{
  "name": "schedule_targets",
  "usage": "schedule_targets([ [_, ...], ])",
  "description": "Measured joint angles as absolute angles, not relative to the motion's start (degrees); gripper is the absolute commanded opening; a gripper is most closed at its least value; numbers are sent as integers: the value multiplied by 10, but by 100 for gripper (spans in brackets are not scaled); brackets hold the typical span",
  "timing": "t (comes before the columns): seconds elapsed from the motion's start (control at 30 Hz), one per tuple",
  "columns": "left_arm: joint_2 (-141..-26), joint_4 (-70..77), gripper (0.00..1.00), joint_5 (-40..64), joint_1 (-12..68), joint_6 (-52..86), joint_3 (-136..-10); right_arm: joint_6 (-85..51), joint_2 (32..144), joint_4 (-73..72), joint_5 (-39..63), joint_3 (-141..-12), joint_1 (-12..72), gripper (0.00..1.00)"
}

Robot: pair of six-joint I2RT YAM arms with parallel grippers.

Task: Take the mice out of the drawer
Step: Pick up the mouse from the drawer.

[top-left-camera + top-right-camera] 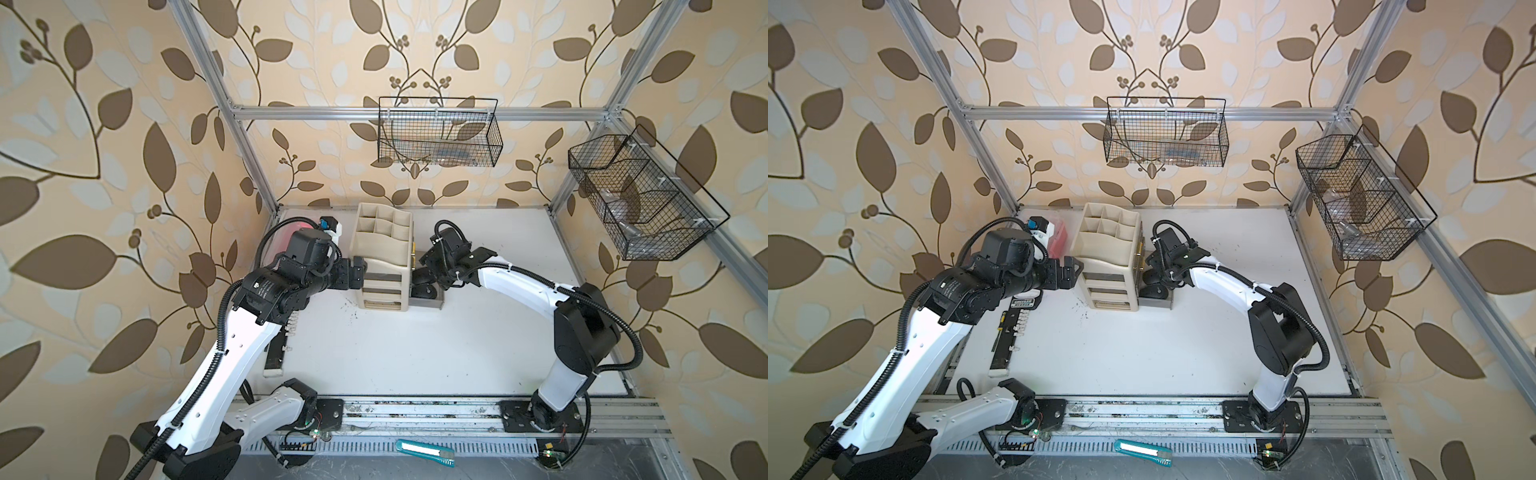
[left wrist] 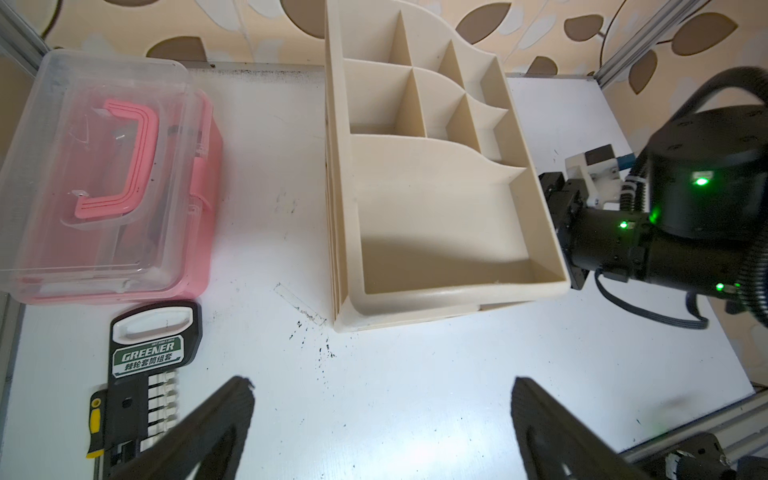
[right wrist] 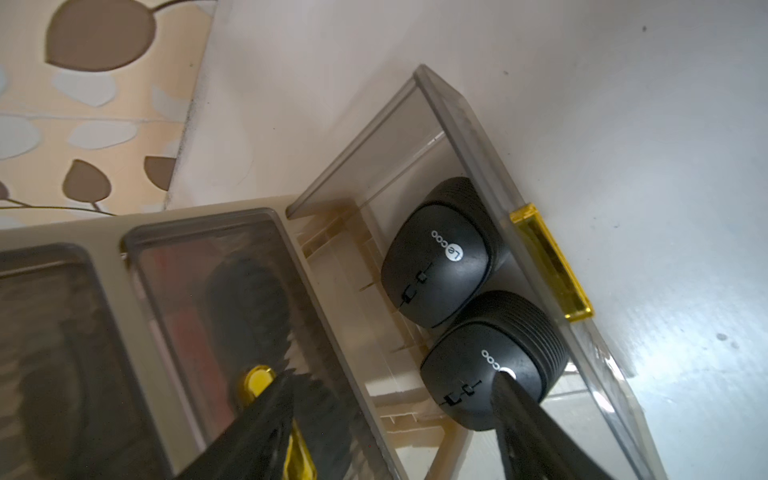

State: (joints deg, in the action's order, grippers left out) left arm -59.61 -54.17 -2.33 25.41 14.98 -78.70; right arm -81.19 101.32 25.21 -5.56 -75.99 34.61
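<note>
While the smoky clear plastic drawer [image 3: 457,120] stands pulled out from the right side of the beige plastic organiser [image 2: 345,187], two matte black oval mice [image 3: 436,257] lie side by side inside it, against its yellow-handled front wall. Right gripper [image 3: 395,378]: jaws spread, clamping nothing, one fingertip [image 3: 511,395] over the nearer mouse [image 3: 465,365]. Left gripper [image 2: 380,382]: released, gaping just beside the organiser's left wall, above bare white tabletop [image 2: 395,357].
</note>
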Motion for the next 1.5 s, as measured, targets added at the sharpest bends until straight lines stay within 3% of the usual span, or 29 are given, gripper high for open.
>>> schedule_targets([
  [1.0,-576,-511,99,-32,254,154,-775,-937,1150,356,-101,-887,349,81],
  [1.5,-576,-507,99,-32,254,155,-771,-938,1183,397,-101,-939,340,74],
])
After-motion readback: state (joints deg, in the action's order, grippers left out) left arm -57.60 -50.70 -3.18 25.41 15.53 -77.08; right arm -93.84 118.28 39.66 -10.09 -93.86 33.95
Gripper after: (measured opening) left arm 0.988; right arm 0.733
